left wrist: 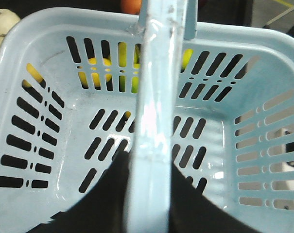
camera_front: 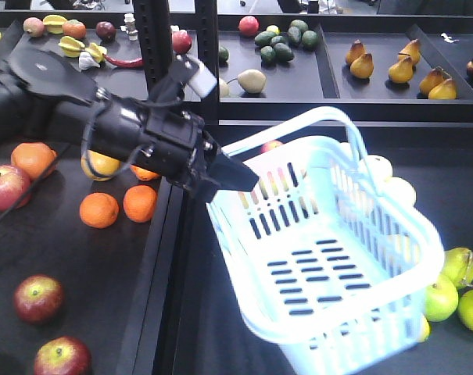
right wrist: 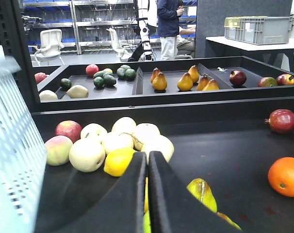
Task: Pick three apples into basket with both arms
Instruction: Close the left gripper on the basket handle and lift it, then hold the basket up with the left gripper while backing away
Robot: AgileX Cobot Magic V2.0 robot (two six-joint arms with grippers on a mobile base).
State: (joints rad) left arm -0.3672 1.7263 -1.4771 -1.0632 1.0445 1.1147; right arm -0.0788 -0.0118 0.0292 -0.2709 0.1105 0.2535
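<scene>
Over the tray, left arm outstretched, left claw clamped on basket handle (tilted), right claw shut, empty.

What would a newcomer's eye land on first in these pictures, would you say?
The pale blue basket, empty and tilted in the middle of the front view, with the left gripper closed on its handle. Dark red apples lie at lower left below some oranges. The right gripper is shut on nothing near a heap of pale fruit.
</scene>
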